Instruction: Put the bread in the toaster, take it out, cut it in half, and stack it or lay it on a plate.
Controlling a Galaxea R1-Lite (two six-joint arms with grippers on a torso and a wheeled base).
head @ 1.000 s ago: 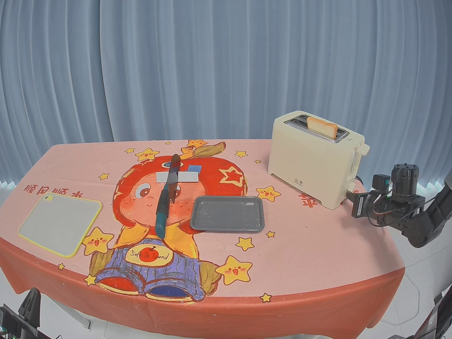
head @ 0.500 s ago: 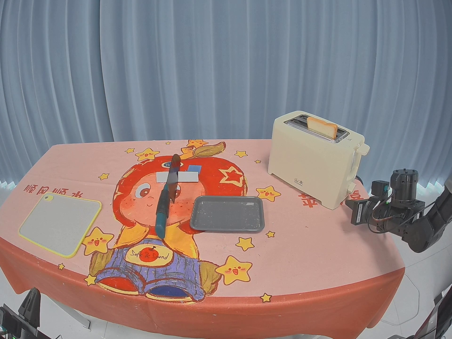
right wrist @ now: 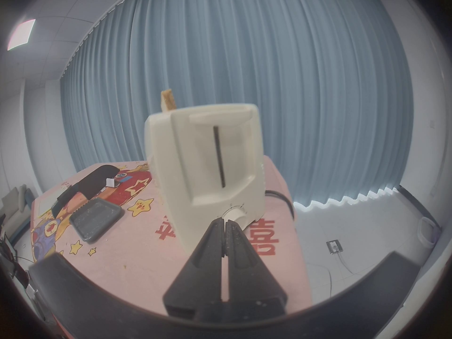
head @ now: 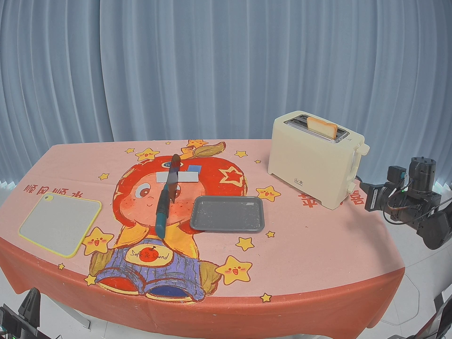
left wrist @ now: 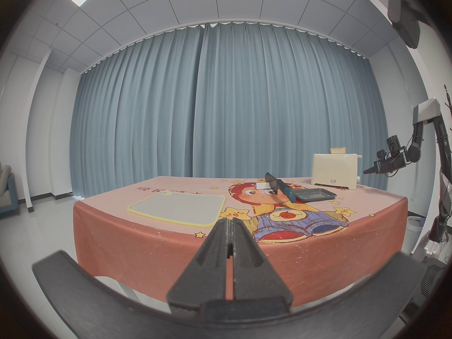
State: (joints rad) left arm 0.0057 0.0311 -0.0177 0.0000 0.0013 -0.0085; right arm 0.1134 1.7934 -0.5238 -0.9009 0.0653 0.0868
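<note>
Toasted bread slice (head: 322, 127) stands upright in cream two-slot toaster (head: 310, 168). Right gripper (right wrist: 225, 224), pressed together, faces toaster's lever end, not touching; left gripper (left wrist: 230, 224) likewise pressed together, empty

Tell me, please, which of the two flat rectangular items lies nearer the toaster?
The dark grey tray, mid-table; the yellow-rimmed cutting board lies far off to the left.

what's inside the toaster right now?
One bread slice stands in the toaster, top edge poking above the slot. Its lower part is hidden inside the housing; the slot bottoms cannot be seen.
</note>
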